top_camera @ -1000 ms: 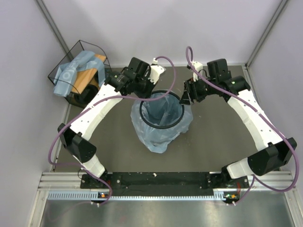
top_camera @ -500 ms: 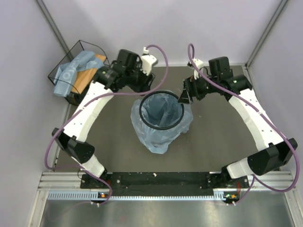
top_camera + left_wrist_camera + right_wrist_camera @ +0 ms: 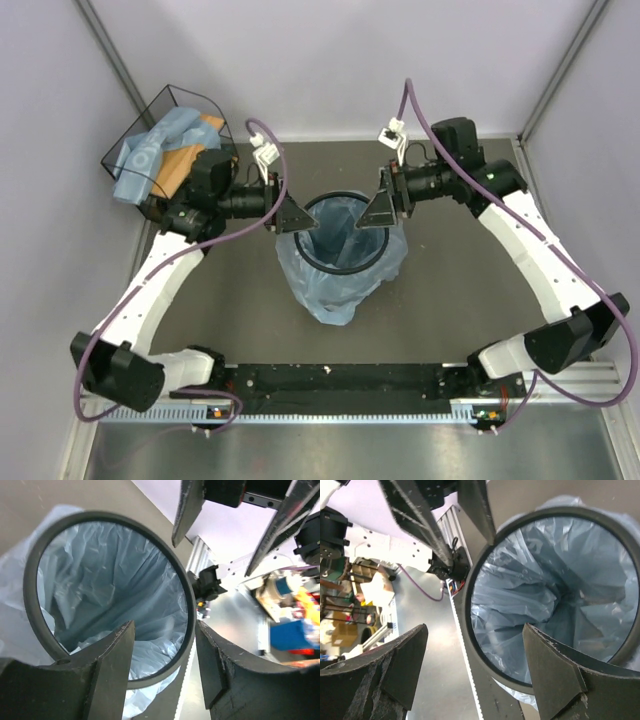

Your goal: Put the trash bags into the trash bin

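Left claw had let go and risen, turning, over the left rim of the bin. Right claw had widened on its right. Both stood open and empty. The bag lined the bin, its edge draped outside. Lining looked done.

No readable text, labels or numbers, possibly through blur.

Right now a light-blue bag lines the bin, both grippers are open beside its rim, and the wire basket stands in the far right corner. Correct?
No: the wire basket stands in the far left corner, per the top view. The bag lines the bin; left gripper and right gripper are open beside its rim.
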Tool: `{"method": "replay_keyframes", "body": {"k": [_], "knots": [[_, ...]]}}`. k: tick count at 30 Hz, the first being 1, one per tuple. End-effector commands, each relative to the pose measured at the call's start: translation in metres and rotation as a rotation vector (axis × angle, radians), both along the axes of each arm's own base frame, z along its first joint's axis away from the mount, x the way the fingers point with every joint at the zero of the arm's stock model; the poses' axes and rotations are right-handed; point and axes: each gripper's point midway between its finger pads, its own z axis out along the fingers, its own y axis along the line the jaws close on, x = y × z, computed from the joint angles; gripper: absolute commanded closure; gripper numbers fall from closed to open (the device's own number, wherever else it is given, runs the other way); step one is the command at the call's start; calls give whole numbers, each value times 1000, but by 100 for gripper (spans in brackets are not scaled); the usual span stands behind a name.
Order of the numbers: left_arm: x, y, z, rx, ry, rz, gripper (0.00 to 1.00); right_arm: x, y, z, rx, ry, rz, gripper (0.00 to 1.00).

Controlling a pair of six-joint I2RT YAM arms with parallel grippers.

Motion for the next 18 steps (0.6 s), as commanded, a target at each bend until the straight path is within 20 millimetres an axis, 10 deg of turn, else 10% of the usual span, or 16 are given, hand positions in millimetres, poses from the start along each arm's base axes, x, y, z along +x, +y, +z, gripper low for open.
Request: {"method": "replay_keyframes", "body": {"k": [1,8,18], "knots": [[0,-12,-4,-91,111,-76,43,-2,4,-19,12,76,40,23],[12,-7,-65,24,233,-13,46,5,0,-70,-47,188,36,25],[19,4,-105,170,268,50,47,12,-9,-120,-119,251,19,29]]}}
